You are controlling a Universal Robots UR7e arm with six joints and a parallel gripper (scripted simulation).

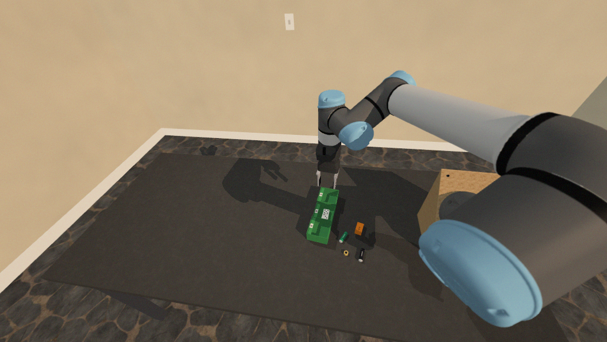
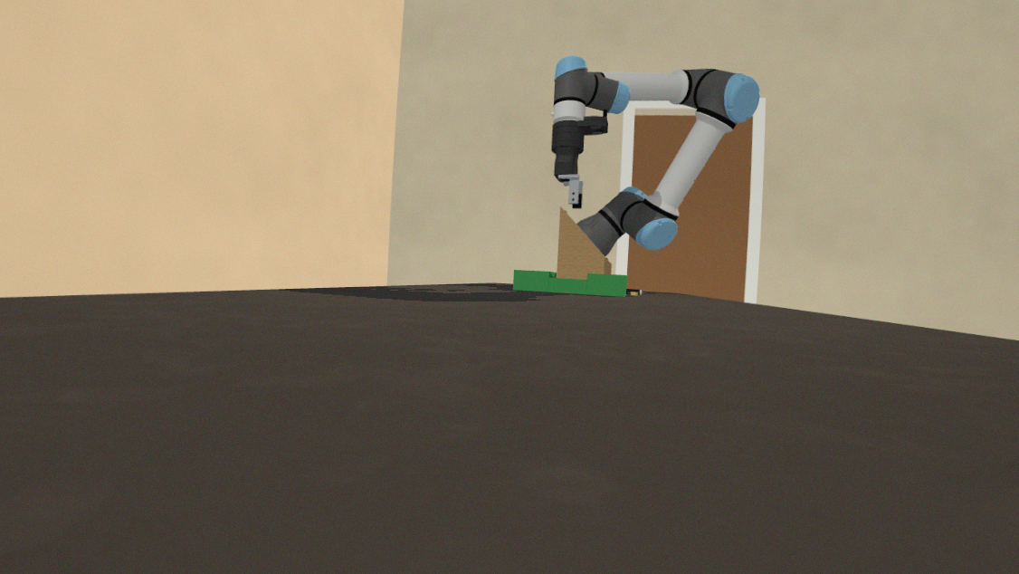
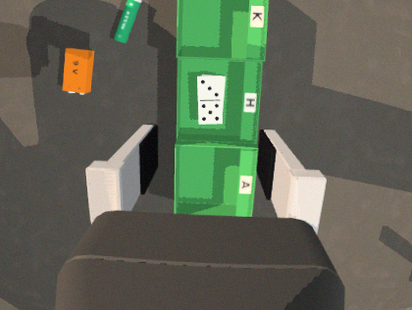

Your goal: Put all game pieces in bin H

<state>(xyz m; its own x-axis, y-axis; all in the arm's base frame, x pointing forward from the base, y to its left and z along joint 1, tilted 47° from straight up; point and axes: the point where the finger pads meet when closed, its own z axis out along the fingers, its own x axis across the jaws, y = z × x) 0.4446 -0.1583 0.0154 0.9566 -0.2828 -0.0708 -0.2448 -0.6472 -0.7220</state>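
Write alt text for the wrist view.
A white domino lies in the middle green bin, marked H, below the open, empty hand. Two batteries lie on the table to the left.

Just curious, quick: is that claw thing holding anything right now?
Gripper: open, holding nothing, hanging above the green bins.
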